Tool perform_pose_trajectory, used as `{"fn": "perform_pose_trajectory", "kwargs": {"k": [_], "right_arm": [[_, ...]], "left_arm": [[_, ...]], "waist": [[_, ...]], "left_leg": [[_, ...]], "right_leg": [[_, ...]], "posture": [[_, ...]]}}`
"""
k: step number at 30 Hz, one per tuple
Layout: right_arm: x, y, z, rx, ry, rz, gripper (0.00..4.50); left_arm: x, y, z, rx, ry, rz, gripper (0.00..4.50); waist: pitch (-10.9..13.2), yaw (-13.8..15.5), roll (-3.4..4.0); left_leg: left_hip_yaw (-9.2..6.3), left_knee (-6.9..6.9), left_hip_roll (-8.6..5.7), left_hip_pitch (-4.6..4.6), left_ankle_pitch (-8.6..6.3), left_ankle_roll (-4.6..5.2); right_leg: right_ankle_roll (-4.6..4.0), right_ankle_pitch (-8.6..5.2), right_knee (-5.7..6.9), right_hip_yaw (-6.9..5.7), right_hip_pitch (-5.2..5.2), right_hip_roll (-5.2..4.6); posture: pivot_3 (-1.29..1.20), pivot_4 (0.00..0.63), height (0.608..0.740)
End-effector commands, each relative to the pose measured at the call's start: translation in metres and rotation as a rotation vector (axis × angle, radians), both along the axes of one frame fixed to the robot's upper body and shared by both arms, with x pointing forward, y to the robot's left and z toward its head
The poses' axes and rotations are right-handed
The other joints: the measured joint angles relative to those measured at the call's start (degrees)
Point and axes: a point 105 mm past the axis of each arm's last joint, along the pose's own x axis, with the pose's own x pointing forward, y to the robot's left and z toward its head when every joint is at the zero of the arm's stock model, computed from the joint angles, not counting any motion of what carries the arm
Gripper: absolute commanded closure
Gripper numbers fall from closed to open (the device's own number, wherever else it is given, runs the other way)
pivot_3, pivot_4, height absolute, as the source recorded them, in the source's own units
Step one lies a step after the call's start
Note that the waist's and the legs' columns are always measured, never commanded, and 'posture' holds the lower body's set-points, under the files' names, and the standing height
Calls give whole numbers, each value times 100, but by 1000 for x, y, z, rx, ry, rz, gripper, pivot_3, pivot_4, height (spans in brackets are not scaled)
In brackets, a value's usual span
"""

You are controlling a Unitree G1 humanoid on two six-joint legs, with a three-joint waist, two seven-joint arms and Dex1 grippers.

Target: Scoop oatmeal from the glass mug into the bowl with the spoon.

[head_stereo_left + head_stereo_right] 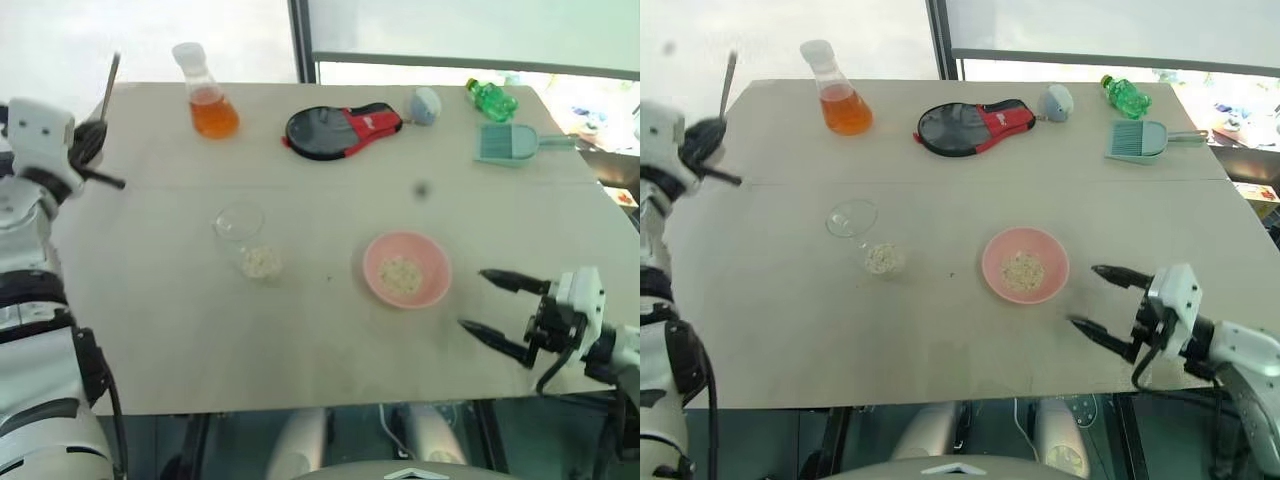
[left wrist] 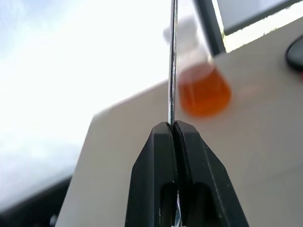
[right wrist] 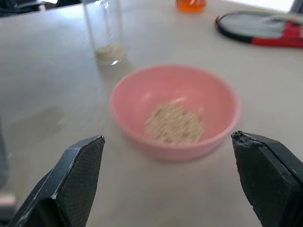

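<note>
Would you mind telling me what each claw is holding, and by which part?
The left claw pinches the spoon by its thin handle; the right claw holds nothing.

Bare tabletop [image 1: 300,330] lay open between the clear glass mug [image 1: 243,238] and the shallow pink bowl [image 1: 406,268]. Along the far edge stood the conical flask of orange liquid [image 1: 208,96], black-and-red paddle case [image 1: 340,128] and teal dustpan scoop [image 1: 508,143], well apart from both vessels

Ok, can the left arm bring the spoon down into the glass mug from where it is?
Probably yes. The left gripper is shut on the spoon, raised at the table's left edge. The glass mug stands open-topped, with bare table between them.
</note>
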Motion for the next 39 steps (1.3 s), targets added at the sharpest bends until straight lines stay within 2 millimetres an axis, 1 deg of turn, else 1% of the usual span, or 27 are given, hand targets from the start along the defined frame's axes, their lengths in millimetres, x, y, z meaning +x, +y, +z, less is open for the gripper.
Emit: {"fn": "perform_pose_trajectory", "kwargs": {"k": [1, 3, 4, 6, 7, 10, 12, 13, 14, 15, 17, 19, 23, 26, 28, 32, 35, 37, 38, 39], "right_arm": [[23, -6, 42, 63, -96, -95, 0], [40, -3, 67, 117, -132, -154, 0], [48, 3, 85, 181, -148, -163, 0], [61, 17, 111, 286, -149, -176, 0], [66, 27, 126, 366, -142, -158, 0], [81, 48, 161, 583, -75, -140, 0], [89, 58, 179, 702, -14, -138, 0], [93, 64, 187, 743, 2, -135, 0], [97, 70, 195, 780, 26, -129, 0], [100, 75, 201, 808, 44, -124, 0], [105, 84, 217, 890, 62, -106, 0], [107, 93, 229, 955, 87, -74, 0], [107, 110, 242, 1003, 113, -9, 0], [108, 116, 246, 1036, 111, 9, 0], [108, 117, 249, 1068, 114, 18, 0], [109, 117, 252, 1079, 110, 24, 0], [108, 118, 252, 1069, 103, 38, 853], [107, 119, 251, 1062, 104, 38, 1827], [108, 119, 251, 1059, 103, 33, 2167], [108, 119, 250, 1056, 102, 31, 2621]], "left_arm": [[-2, -39, 49, 123, -175, -84, 4480], [-1, -61, 62, 180, -234, -116, 4480], [0, -74, 69, 235, -271, -122, 4480], [1, -97, 81, 327, -340, -124, 4480], [2, -111, 86, 370, -377, -139, 4480], [0, -151, 98, 471, -483, -176, 4480], [-2, -175, 101, 570, -540, -196, 4480], [-7, -190, 104, 610, -582, -215, 4480], [-12, -204, 107, 651, -628, -232, 4480], [-16, -215, 110, 682, -662, -239, 4480], [-22, -233, 112, 710, -706, -255, 4480], [-29, -245, 114, 757, -752, -243, 4480], [-44, -263, 117, 841, -859, -206, 4480], [-50, -274, 110, 863, -890, -212, 4480], [-51, -274, 107, 885, -892, -192, 4480], [-48, -269, 106, 915, -880, -152, 4480], [-45, -264, 106, 907, -872, -135, 4500], [-42, -263, 105, 907, -862, -131, 4500], [-42, -263, 104, 903, -859, -131, 4500], [-41, -262, 104, 899, -856, -130, 4500]], "waist": [[3, -21, 5], [6, -41, 10], [7, -46, 10], [6, -39, 9], [7, -40, 10], [7, -35, 11], [6, -43, 13], [4, -40, 15], [5, -42, 15], [5, -56, 16], [7, -102, 19], [8, -141, 21], [11, -214, 27], [10, -222, 32], [10, -235, 39], [11, -264, 41], [11, -274, 41], [12, -283, 41], [12, -289, 41], [12, -292, 41]], "left_leg": [[2, 0, 1, 0, 1, -1], [4, 0, 0, 0, 2, -3], [4, 0, -1, -3, 4, -6], [0, -1, -9, -27, 11, -17], [-4, -1, -10, -33, 20, -32], [1, -3, -19, -69, 25, -40], [1, -2, -21, -82, 26, -41], [4, 2, -25, -104, 27, -41], [3, 26, -27, -152, 28, -43], [7, 45, -29, -166, 28, -43], [10, 58, -40, -185, 28, -43], [8, 72, -48, -199, 28, -42], [11, 80, -48, -189, 28, -41], [13, 79, -42, -177, 28, -40], [20, 79, -41, -169, 28, -40], [27, 81, -41, -165, 29, -40], [25, 81, -41, -165, 29, -40], [26, 80, -41, -165, 29, -40], [26, 80, -41, -165, 28, -40], [26, 80, -41, -165, 28, -40]], "right_leg": [[0, 0, 0, 2, -2, 1], [0, 0, 2, 4, -4, 2], [-1, 1, 3, 5, -8, 1], [-2, 1, 8, 3, -34, 4], [-2, 1, 8, 3, -42, 8], [-3, 1, 15, 11, -84, 5], [-3, 1, 12, 11, -93, 3], [-3, 2, 19, 15, -119, -1], [-3, 2, 65, 14, -164, -2], [-3, 2, 87, 10, -187, -7], [-3, 2, 87, 2, -198, -15], [-3, 2, 93, -2, -206, -21], [-3, 2, 97, 1, -208, -19], [-3, 2, 106, 6, -206, -9], [-3, 2, 109, 12, -201, -8], [-3, 2, 116, 19, -202, -9], [-3, 2, 115, 18, -202, -8], [-3, 2, 115, 19, -202, -9], [-3, 2, 115, 19, -202, -9], [-3, 2, 115, 19, -202, -9]], "posture": [[0, 150, 740], [0, 150, 740], [0, 150, 740], [0, 150, 740], [0, 150, 740], [0, 150, 740], [0, 150, 740], [0, 150, 740], [0, 150, 740], [0, 150, 740], [0, 150, 740], [0, 150, 740], [0, 150, 740], [0, 150, 740], [0, 150, 740], [0, 150, 740], [0, 150, 740], [0, 150, 740], [0, 150, 740], [0, 150, 740]]}}
